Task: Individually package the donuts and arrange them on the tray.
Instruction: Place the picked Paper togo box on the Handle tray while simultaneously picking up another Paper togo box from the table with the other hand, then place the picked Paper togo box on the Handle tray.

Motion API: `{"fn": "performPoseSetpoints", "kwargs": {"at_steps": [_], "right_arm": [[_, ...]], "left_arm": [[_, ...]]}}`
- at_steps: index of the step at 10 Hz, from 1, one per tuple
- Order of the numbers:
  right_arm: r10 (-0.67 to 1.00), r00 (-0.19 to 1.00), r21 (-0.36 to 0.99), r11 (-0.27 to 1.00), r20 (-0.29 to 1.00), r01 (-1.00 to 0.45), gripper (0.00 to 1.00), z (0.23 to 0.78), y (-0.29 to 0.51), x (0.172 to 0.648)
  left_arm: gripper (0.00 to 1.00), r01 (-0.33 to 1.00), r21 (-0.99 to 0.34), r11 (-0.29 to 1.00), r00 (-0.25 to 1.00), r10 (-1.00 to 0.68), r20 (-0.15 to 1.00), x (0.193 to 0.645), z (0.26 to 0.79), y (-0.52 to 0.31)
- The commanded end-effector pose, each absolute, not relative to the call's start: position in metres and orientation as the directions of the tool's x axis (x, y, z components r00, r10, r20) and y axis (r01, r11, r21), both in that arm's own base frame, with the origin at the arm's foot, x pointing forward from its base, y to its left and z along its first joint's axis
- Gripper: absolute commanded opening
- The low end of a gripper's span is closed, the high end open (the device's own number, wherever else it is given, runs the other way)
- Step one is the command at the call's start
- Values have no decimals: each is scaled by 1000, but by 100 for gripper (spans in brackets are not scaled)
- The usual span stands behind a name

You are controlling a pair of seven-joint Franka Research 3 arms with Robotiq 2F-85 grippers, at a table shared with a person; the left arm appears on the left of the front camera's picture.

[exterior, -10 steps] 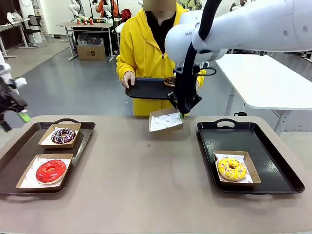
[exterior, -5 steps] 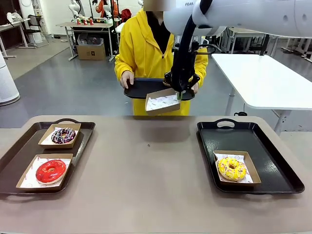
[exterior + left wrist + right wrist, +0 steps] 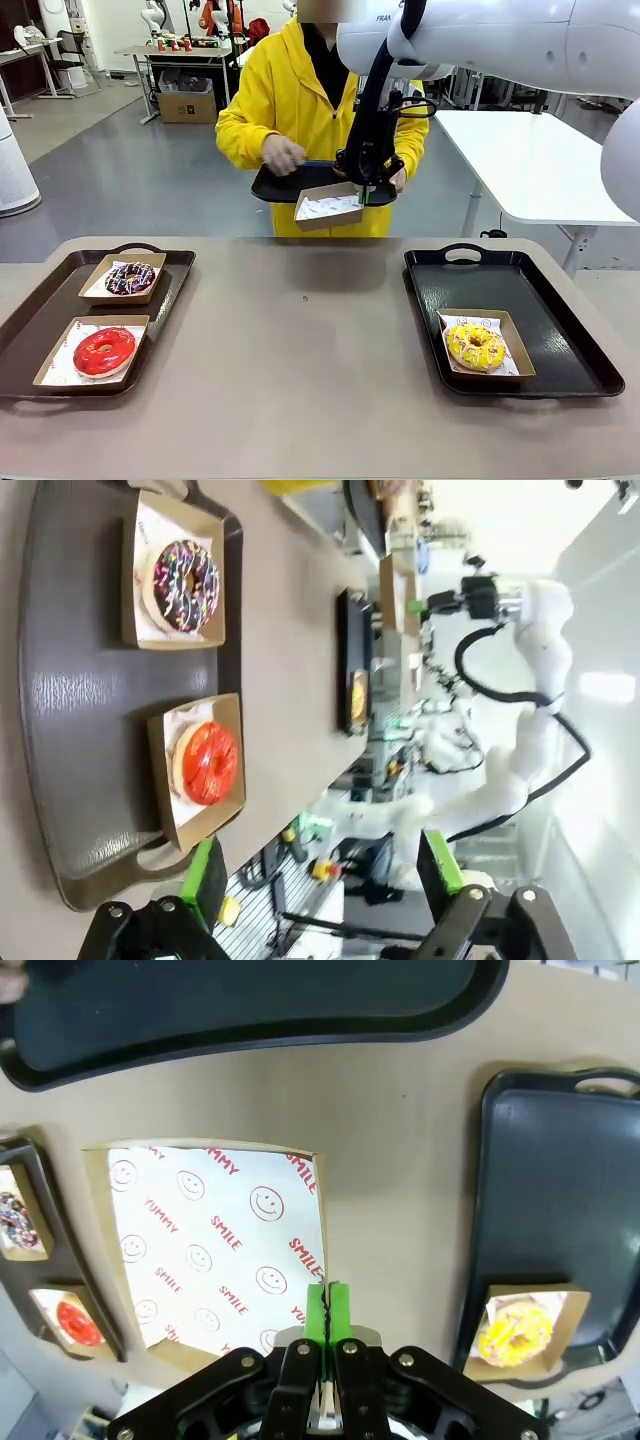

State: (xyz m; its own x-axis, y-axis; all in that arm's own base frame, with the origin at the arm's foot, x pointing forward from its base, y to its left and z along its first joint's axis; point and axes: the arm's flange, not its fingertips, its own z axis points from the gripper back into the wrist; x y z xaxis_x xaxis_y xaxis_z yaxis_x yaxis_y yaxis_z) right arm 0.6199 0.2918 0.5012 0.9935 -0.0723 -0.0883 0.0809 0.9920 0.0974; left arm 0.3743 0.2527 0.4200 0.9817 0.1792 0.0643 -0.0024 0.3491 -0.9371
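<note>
Setting: tan worktop point(image 3: 300, 350) in an open lab hall; a person in a yellow hooded top point(image 3: 290, 100) stands at the far side holding a black serving tray point(image 3: 290, 182).
Change: over the last second the right gripper point(image 3: 366, 190) has lifted the empty box point(image 3: 328, 207), already held in the air, a little higher and carried it up to the front rim of the serving tray; the person's free hand point(image 3: 284, 155) has come off the tray rim and now hovers above it.
Meaning: likely a hand-over, box offered so the person can drop in the fourth donut; packaging step not yet done.
Right jaws: pressed together on one wall of the empty box, pinching cardboard and printed paper liner.
Left jaws: left gripper point(image 3: 325, 875) spread wide, holding nothing, off to the side of the left tray point(image 3: 170, 275).
Left tray contents: two boxes, one with the dark sprinkled donut point(image 3: 130, 278), one with the red donut point(image 3: 104, 351).
Right tray point(image 3: 560, 330) contents: one box with the yellow donut point(image 3: 476, 345).
Serving tray contents: cannot tell; the arm hides its right part.
</note>
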Motion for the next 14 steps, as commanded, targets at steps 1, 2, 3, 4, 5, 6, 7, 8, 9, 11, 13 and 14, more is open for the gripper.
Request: {"fn": "performPoseSetpoints", "kwargs": {"at_steps": [1, 2, 3, 4, 5, 6, 7, 8, 9, 11, 13, 14], "right_arm": [[-89, 991, 128, 987, -96, 101, 0, 505, 294, 629], [-95, 991, 132, 985, -99, 107, 0, 503, 294, 631], [-99, 990, 129, 985, -103, 112, 0, 499, 295, 633], [-97, 991, 102, 989, -98, 106, 0, 495, 293, 635], [-80, 992, 106, 990, -94, 90, 0, 496, 290, 625], [-80, 992, 106, 990, -94, 90, 0, 496, 290, 625], [-80, 992, 106, 990, -94, 90, 0, 496, 290, 625], [-80, 992, 106, 990, -94, 90, 0, 496, 290, 625], [-80, 992, 106, 990, -94, 90, 0, 496, 290, 625], [-80, 992, 106, 990, -94, 90, 0, 496, 290, 625], [-80, 992, 106, 990, -94, 90, 0, 496, 290, 625], [-80, 992, 106, 990, -94, 90, 0, 496, 290, 625]], "left_arm": [[100, 10, -955, 298, 969, 233, 82, 370, 420, 263], [100, -6, -955, 298, 968, 240, 69, 369, 421, 267], [100, -9, -947, 322, 974, 217, 65, 371, 417, 261], [100, -9, -947, 322, 974, 217, 65, 371, 417, 261], [100, -9, -947, 322, 974, 217, 65, 371, 417, 261], [100, -9, -947, 322, 974, 217, 65, 371, 417, 261], [100, -9, -947, 322, 974, 217, 65, 371, 417, 261], [100, -9, -947, 322, 974, 217, 65, 371, 417, 261], [100, -9, -947, 322, 974, 217, 65, 371, 417, 261], [100, -9, -947, 322, 974, 217, 65, 371, 417, 261], [100, -9, -947, 322, 974, 217, 65, 371, 417, 261], [100, -9, -947, 322, 974, 217, 65, 371, 417, 261]]}}
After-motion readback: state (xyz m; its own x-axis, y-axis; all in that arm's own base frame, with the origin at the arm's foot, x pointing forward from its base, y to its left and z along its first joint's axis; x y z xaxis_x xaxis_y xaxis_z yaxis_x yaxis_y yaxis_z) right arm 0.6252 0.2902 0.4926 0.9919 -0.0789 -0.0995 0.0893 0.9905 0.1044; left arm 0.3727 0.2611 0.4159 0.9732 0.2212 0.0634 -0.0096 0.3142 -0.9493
